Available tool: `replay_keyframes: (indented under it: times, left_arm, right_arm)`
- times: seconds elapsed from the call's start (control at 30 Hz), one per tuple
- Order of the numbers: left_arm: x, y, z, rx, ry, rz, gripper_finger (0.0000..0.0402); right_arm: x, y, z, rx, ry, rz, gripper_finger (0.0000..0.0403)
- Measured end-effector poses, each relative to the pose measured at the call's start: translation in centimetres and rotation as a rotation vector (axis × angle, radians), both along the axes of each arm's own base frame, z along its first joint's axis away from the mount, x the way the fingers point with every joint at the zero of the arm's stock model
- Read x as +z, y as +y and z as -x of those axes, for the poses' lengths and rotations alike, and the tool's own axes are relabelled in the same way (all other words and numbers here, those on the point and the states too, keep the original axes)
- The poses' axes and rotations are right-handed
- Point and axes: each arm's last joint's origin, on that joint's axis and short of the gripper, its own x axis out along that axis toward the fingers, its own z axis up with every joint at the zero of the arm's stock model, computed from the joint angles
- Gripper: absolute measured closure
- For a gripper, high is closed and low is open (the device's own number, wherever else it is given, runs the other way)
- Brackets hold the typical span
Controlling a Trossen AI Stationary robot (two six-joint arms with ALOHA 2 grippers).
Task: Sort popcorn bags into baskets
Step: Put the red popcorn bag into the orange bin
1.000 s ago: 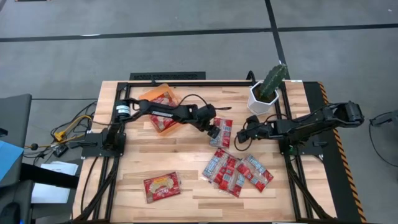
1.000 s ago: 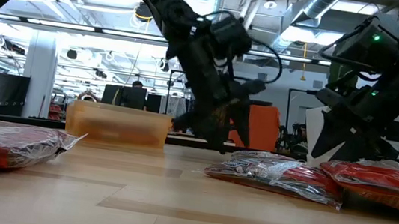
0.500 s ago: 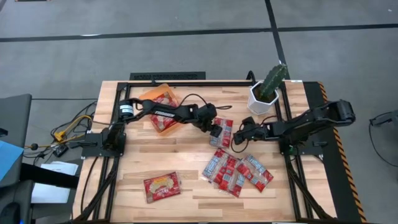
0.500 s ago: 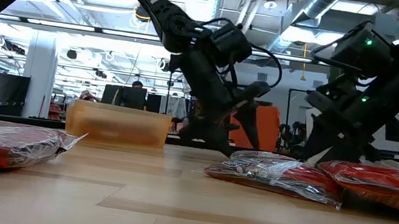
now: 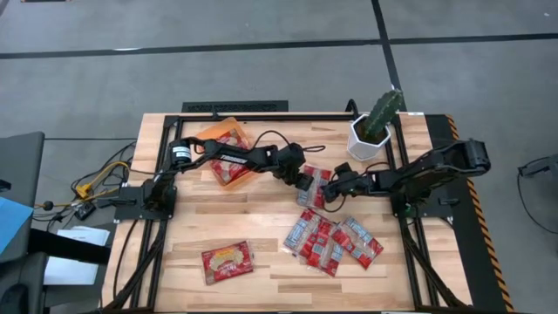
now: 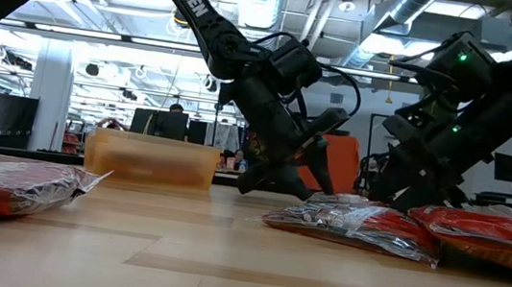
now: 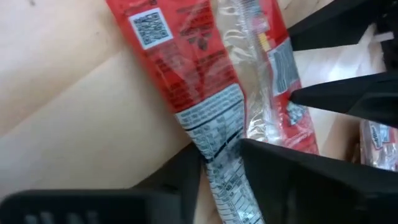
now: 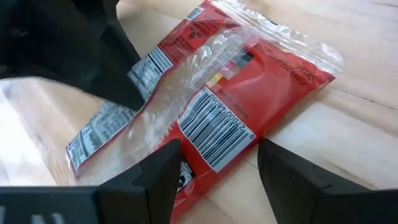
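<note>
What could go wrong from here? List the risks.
1. The left hand is closing on only the side edge of the popcorn bag, so the bag may slip out on lifting.
2. The open right hand straddles the same bag, close to the left fingers; the two could collide.
3. The orange basket lies under the left arm, making the drop awkward.

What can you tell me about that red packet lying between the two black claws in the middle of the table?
The flat red plastic popcorn packet lies back-side up on the wooden table, showing a barcode, a white nutrition panel and a clear crinkly seam down its middle. It sits apart from the pile of packets nearer the front. The left claw is closing on one long side of it with its dark fingers, while the right claw stands open over the other long side.
</note>
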Motion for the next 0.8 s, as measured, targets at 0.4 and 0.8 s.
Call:
replay_keyframes:
  times: [0.4,0.8]
  left_arm:
    - [0.5,-0.3,-0.4,-0.092,-0.029,0.034,0.0400]
    - [7.5,0.6,-0.8,-0.265,-0.016,-0.070,0.0401]
  right_arm:
    - [2.2,0.0,0.9,0.017,-0.055,-0.014,0.0168]
    - [6.4,0.1,5.0,0.003,-0.134,-0.006,0.0168]
